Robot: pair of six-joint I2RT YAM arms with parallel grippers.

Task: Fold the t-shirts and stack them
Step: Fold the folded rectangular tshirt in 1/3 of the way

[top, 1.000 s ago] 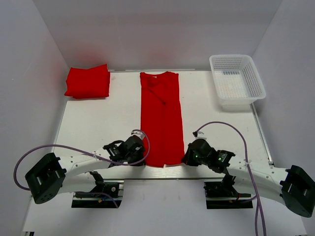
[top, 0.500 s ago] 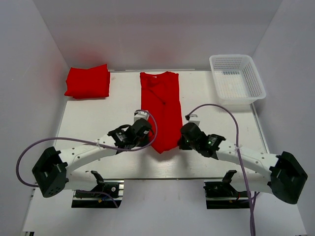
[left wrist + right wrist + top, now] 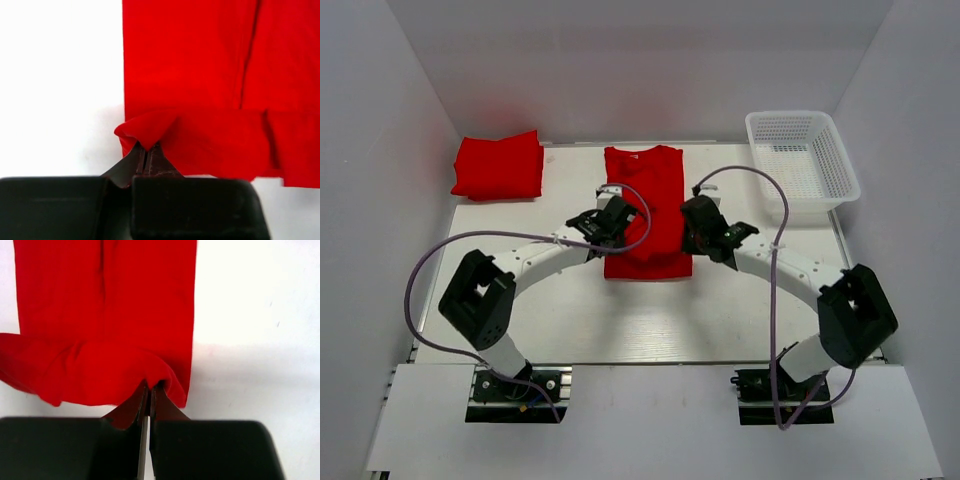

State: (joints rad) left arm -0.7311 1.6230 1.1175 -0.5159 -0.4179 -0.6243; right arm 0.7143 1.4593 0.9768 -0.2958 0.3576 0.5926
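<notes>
A red t-shirt [image 3: 650,190], folded into a long strip, lies in the middle of the table with its collar at the far end. Its near end is lifted and doubled back over the strip. My left gripper [image 3: 611,222] is shut on the left hem corner [image 3: 142,131]. My right gripper [image 3: 695,228] is shut on the right hem corner [image 3: 162,375]. Both hold the hem a little above the lower layer of the shirt [image 3: 200,60] [image 3: 100,295]. A folded stack of red t-shirts [image 3: 500,165] sits at the far left corner.
A white plastic mesh basket [image 3: 801,163] stands at the far right of the table. White walls close in the left, back and right sides. Purple cables loop from both arms over the table.
Both grippers have carried the shirt's near hem away from the table's near edge toward the collar, doubling the strip over itself. The arms are now stretched far forward.
</notes>
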